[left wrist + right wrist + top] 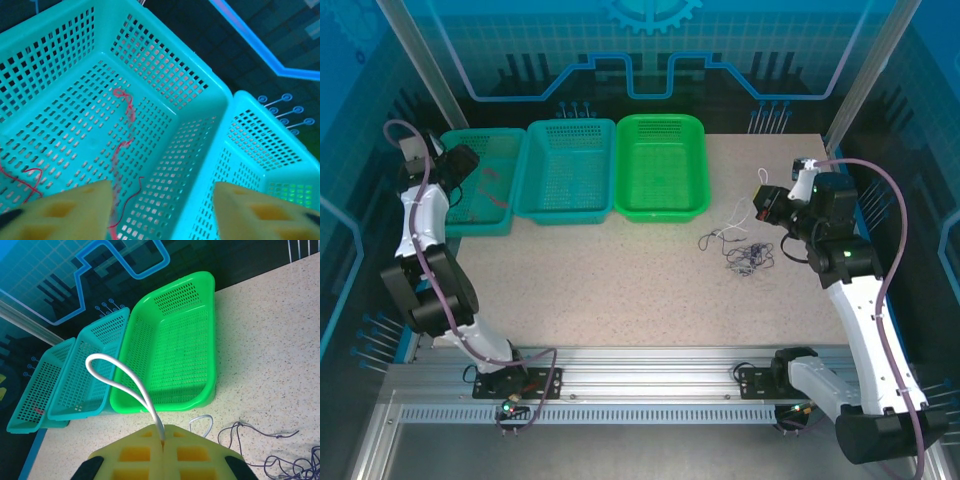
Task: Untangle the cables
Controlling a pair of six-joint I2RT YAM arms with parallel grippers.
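Three baskets sit in a row along the far edge of the table (620,290). The left teal basket (485,228) has the red wires (131,107) in it. They're thin curly strands lying loose on the perforated floor, with one squiggle around the middle and another bit off toward a corner. The middle teal basket (565,170) sits right up against it, side to side, and looks empty. The green basket (662,165) at the right end of the row looks empty too.

The left jaws hang over the left teal basket, spread well apart, with nothing pinched between the yellow pads (65,215). One red strand runs just beside the inner edge of one pad, and I honestly can't tell if it's touching.

The right jaws are over the right side of the table, clenched tight on a white wire (122,375). It comes out from between the closed pads, arcs up in a tall loop and bends back down on the side of the baskets.

The rest of the cables are on the table. The dark purple wires (750,256) are a messy little tangle just left of the right jaws, nearer than the green basket and off its right corner. A white strand (723,228) lies between that tangle and the green basket, touching the tangle's edge. I can't tell whether it's the same wire as the one being gripped.
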